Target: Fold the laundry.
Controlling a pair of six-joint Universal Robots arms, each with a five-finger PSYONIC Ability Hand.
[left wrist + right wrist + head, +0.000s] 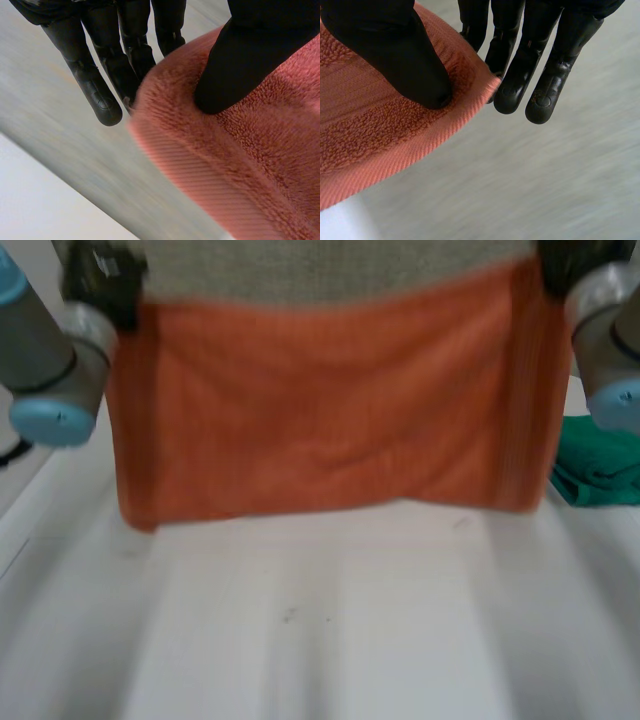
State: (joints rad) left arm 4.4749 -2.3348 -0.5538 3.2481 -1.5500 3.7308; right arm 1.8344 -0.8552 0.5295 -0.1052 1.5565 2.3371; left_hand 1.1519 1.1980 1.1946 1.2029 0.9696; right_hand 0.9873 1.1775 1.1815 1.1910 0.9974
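Note:
An orange towel (320,410) hangs spread above the white table (320,630), held up by its two upper corners. My left hand (100,280) grips the upper left corner; in the left wrist view its thumb (240,65) presses the towel (250,165) against the fingers (95,90). At the upper right corner my right hand (565,265) pinches the towel (375,135) between thumb (400,55) and fingers (520,85). The towel's lower edge hangs just above the table.
A folded green cloth (598,472) lies on the table at the right, beside the towel's right edge. Both grey forearms flank the towel.

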